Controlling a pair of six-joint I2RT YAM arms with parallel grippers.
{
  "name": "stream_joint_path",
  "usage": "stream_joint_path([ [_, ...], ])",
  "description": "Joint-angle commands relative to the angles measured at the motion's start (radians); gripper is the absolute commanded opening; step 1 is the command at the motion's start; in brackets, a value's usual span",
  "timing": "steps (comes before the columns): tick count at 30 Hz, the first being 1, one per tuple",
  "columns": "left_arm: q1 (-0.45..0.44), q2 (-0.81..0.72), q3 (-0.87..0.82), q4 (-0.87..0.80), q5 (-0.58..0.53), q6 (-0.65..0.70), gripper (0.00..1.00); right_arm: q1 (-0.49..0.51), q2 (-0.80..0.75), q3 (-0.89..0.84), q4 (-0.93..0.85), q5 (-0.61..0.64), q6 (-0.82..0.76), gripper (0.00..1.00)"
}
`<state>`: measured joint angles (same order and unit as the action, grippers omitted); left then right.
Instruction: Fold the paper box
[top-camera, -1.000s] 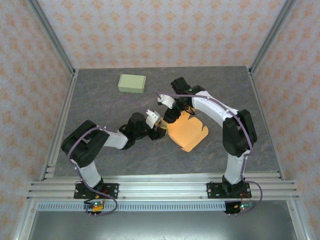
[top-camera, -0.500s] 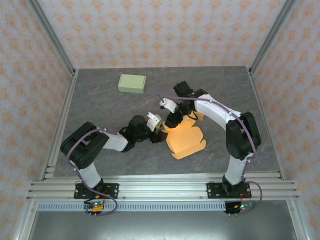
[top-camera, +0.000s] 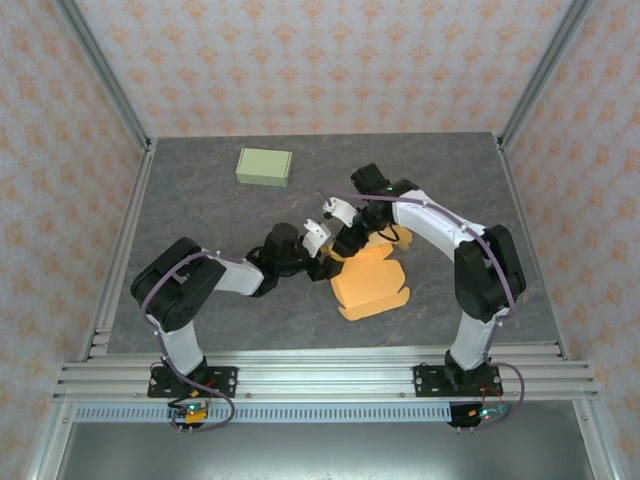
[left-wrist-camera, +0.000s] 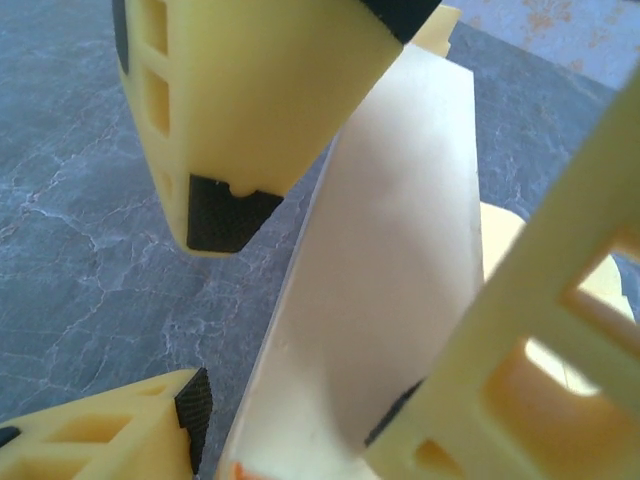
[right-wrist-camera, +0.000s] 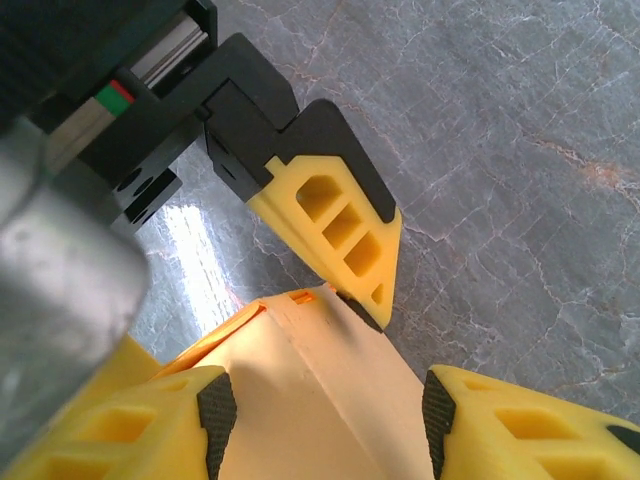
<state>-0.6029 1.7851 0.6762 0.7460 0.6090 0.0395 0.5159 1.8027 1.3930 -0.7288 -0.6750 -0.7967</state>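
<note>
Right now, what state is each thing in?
Paper box: partly folded, lying on the table.
Flap: raised, standing between both hands.
Green box: closed, apart at the back left.
Left hand: open, straddling the flap, one finger touching it.
Right hand: around the paper, grip unclear.
</note>
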Motion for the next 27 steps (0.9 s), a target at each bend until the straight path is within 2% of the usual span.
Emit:
stream_joint_path([
  [1,-0.015,-0.057,-0.029,-0.059,-0.023,0.09,0.64,0.002,-0.008,-0.024,-0.021,-0.009,-0.012,0.55],
  [6,-0.015,-0.072,-0.046,-0.094,-0.062,0.129,0.63,0.0,-0.006,-0.026,-0.035,-0.06,-0.041,0.55],
  [10,-0.02,-0.063,-0.107,0.003,-0.101,0.176,0.63,-0.01,0.007,-0.022,-0.044,-0.062,-0.051,0.55],
  [15,-0.023,-0.066,-0.068,-0.011,-0.059,0.181,0.6,-0.01,0.011,-0.013,-0.052,-0.072,-0.053,0.55],
  [21,-0.031,-0.115,-0.049,-0.06,-0.064,0.214,0.61,-0.01,0.012,-0.008,-0.06,-0.07,-0.058,0.55],
  [27,-0.032,-0.097,0.049,-0.192,-0.076,0.3,0.59,-0.011,0.021,0.0,-0.064,-0.079,-0.061,0.55],
])
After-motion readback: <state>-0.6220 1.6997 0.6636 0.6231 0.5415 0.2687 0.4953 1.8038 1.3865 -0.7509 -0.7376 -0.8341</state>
